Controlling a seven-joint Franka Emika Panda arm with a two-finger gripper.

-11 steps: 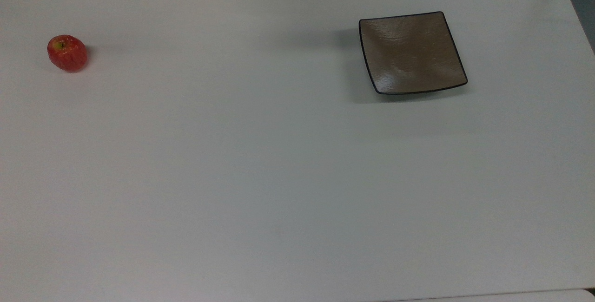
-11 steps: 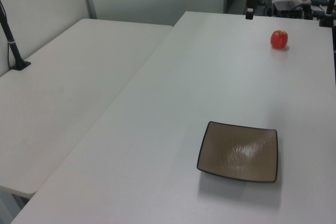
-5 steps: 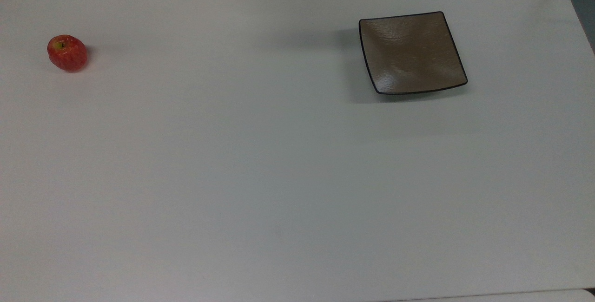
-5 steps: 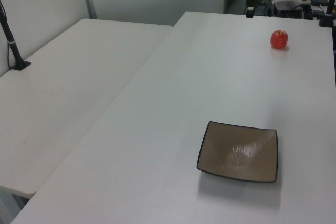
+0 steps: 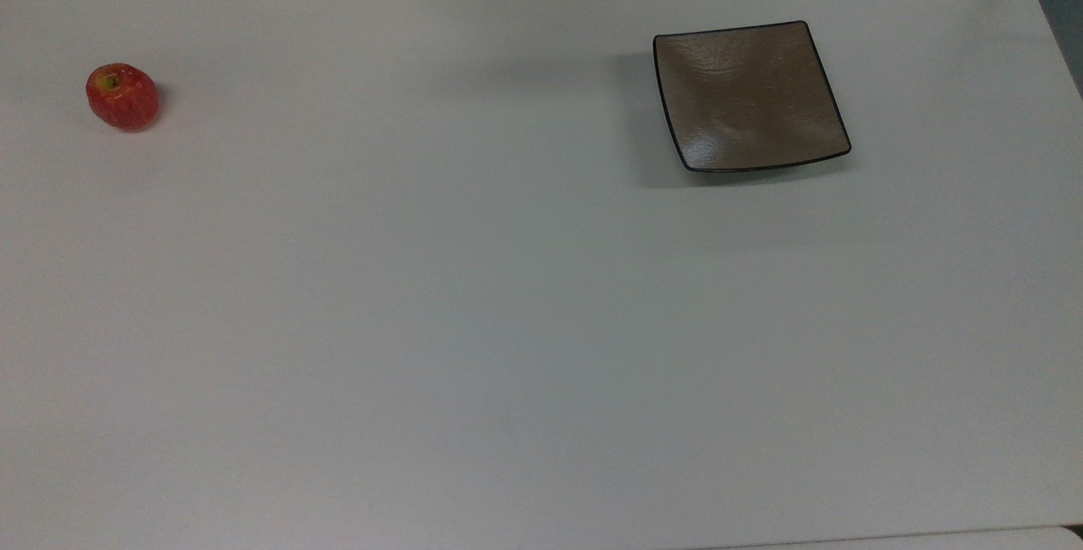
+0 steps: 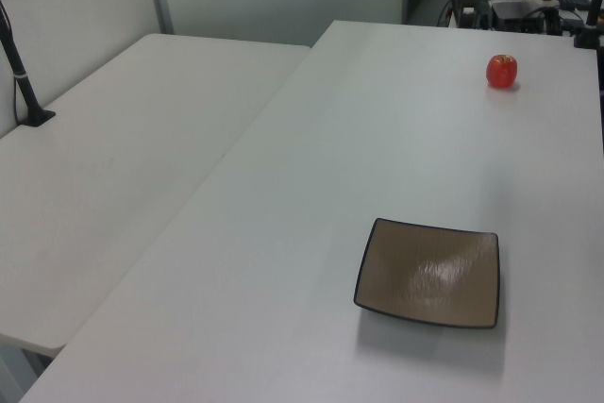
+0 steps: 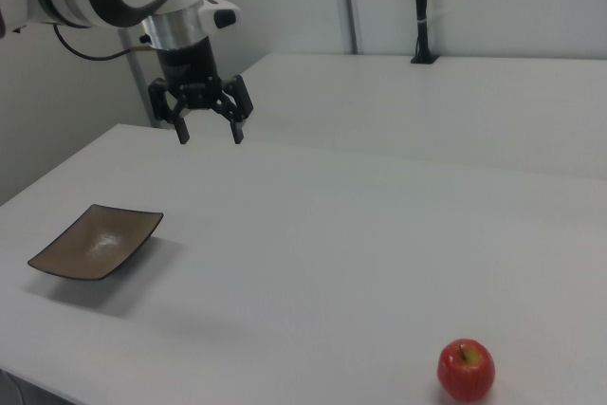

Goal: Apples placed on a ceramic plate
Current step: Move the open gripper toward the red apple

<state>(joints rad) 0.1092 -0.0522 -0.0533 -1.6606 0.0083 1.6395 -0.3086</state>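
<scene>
Red apple [image 5: 123, 96] on table [image 5: 508, 321], well apart from ceramic plate [image 5: 749, 97].

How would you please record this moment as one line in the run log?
gripper: open, raised above table, holding nothing | apple: on table, far from plate | ceramic plate: bare | stage: grasp not yet made

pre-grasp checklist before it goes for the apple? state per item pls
1. Apple standing free on the table, nothing touching it: ok.
2. Plate bare, room for the apple: ok.
3. Gripper open, holding nothing: ok.
4. Table between apple and plate free of obstacles: ok.
5. Gripper lined up over the apple: not ok; in the right view it hangs nearer the plate.
6. Apple within the arm's reach: cannot tell.
</scene>
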